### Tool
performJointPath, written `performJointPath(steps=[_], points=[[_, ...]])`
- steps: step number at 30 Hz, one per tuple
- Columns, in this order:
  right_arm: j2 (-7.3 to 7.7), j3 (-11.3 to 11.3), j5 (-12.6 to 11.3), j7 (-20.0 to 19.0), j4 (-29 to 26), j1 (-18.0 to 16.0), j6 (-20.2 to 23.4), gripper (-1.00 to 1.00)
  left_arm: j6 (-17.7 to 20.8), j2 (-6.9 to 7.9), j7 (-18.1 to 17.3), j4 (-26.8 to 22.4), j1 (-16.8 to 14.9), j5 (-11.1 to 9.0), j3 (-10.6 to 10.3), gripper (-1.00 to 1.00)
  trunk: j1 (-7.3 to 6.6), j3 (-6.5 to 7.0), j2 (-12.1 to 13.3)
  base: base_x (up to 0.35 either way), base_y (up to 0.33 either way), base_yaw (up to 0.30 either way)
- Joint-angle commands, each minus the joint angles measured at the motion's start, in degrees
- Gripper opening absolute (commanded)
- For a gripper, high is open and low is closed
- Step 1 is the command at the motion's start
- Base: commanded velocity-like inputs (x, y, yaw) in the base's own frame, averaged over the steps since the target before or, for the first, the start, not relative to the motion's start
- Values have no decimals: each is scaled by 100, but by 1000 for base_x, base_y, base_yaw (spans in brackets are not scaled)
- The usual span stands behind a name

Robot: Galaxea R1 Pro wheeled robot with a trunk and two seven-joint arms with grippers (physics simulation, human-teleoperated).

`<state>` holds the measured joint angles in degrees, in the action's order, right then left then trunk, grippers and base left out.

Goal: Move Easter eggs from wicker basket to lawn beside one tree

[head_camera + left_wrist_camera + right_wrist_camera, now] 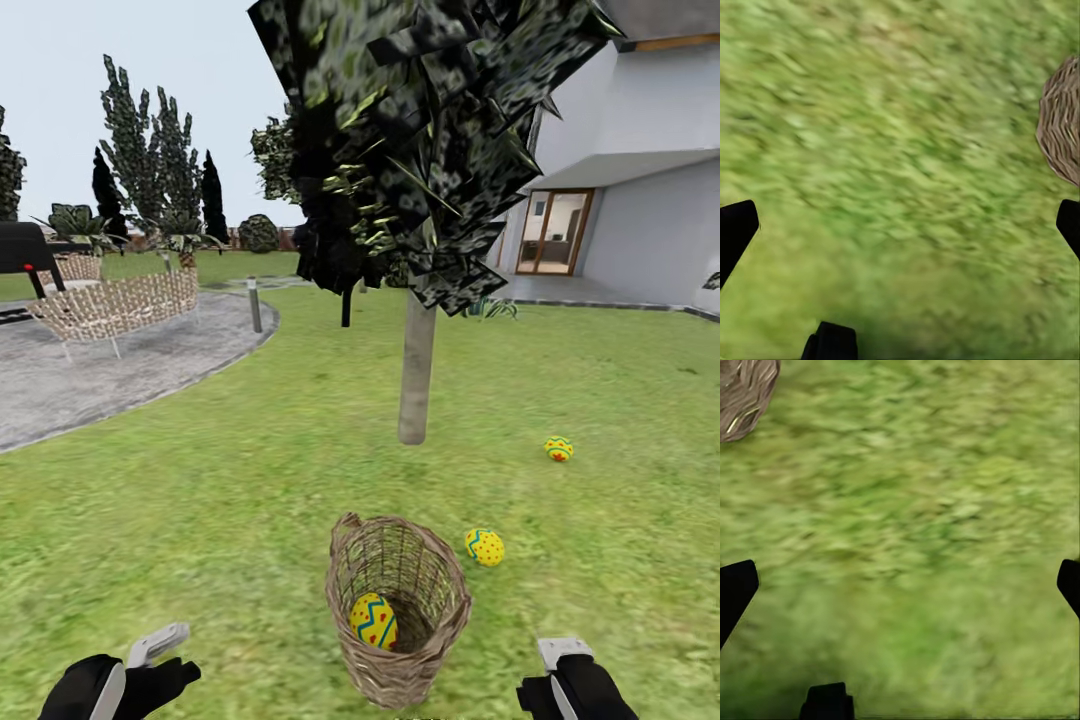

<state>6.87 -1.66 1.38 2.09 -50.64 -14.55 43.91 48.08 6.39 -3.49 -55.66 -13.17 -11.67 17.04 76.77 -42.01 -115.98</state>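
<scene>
A wide lawn (250,470) spreads ahead of both arms, with a white house (640,180) beyond the right arm and a grey paved patio (110,370) with woven chairs (115,305) beyond the left. Straight ahead, past the basket, stands a tree (417,370) with a pale, slender trunk and a dark crown overhead. The wicker basket (397,610) sits upright on the grass between the two grippers, slightly nearer the right one. One yellow egg (373,621) with blue zigzag remains inside it, resting against the near wall. A second egg (484,547) lies on the grass just beyond the basket's right rim, between basket and trunk; a third egg (558,448) lies farther out, off to the right of the trunk's base.

By that count, two of three eggs are out (both arguably near the same tree), and the last one has yet to be lifted and set beside them.

The left gripper (900,217) and right gripper (900,585) both hang over bare grass, fingers spread wide and holding nothing, with the basket's edge at the margin of each wrist view.
</scene>
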Motion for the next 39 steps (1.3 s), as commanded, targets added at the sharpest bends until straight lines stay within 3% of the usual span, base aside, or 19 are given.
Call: performJointPath(steps=[1, 17, 39], points=[[-1, -1, 15, 9, -7, -4, 32, 100, 24, -1, -29, 1, -2, 6, 11, 100, -1, -6, -3, 0, 326, -299], [-4, 2, 35, 19, -7, -4, 33, 100, 24, 2, -29, -6, -2, 4, 18, 100, -1, -6, -3, 22, 324, -74], [-1, 3, 56, 19, -7, -4, 38, 100, 17, -6, -24, 46, -2, 6, 18, 100, -1, -6, -3, 313, 104, 0]])
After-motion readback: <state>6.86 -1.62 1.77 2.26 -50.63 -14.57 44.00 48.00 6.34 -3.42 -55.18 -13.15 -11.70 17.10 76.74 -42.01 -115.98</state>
